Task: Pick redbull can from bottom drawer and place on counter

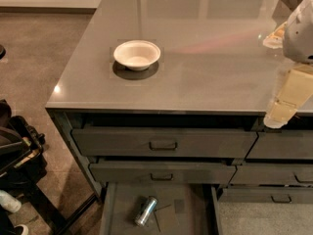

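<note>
Glossy grey counter [205, 58] w/ white bowl [137, 54] upright, left of centre. Bottom drawer [122, 204] open; redbull can [146, 211] lies on its side on drawer floor, diag. Gripper [276, 119] at far right, by counter's front edge.

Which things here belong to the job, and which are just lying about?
Job: can, lying in the open bottom drawer; counter; gripper, at the counter's front edge, away from the can.
Lying about: bowl on the counter; upper drawers.
</note>
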